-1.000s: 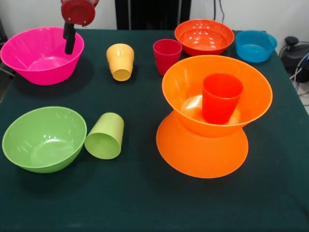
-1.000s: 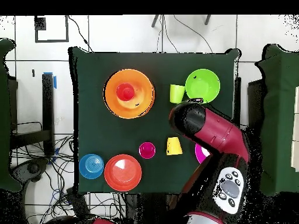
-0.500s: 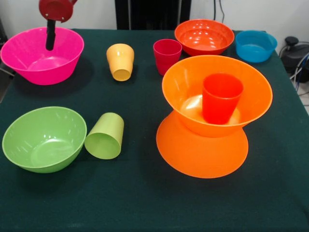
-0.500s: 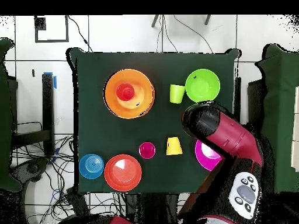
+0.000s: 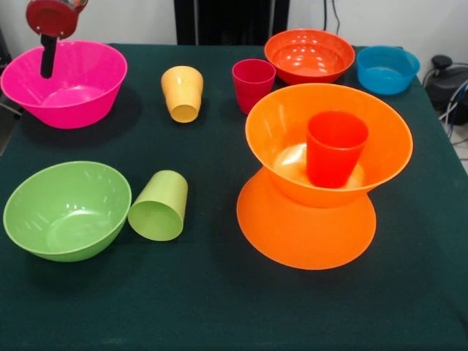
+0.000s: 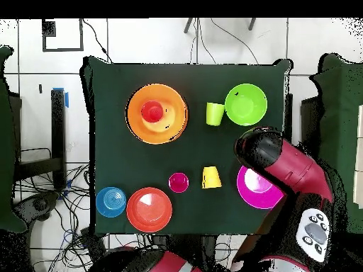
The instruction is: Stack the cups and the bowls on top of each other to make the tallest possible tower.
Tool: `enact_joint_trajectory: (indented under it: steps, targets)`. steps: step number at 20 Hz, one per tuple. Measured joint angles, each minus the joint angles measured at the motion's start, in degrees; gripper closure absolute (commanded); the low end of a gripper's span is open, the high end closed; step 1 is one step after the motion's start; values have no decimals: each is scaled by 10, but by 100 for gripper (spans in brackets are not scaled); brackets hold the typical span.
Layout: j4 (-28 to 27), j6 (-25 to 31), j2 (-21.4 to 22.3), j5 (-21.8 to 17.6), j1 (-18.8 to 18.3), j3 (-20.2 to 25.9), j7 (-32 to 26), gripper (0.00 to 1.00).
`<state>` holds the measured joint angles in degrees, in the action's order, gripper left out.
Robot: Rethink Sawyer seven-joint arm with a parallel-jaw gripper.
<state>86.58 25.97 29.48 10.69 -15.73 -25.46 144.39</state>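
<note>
grn cup (image 5: 159,207) tipped | by grn bowl (image 5: 66,210) | 2 touching

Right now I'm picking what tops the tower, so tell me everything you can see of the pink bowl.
The pink bowl is large, flared and glossy, seemingly plastic. It stands upright and empty at a back corner of the dark green table, apart from the yellow-orange cup. The claw hangs over its rim; contact is unclear. Overhead, the arm covers part of it.

Pink bowl (image 5: 66,82); green bowl (image 5: 66,210) (lime); blue bowl (image 5: 387,69)
</note>
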Motion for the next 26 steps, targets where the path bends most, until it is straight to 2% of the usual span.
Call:
enact_joint_trajectory:
  steps: [14, 26]
  targets:
    - [-23, 0, -38, -27, -6, 9, 0, 0]
    - [-48, 0, -64, -48, -26, 23, 0, 0]
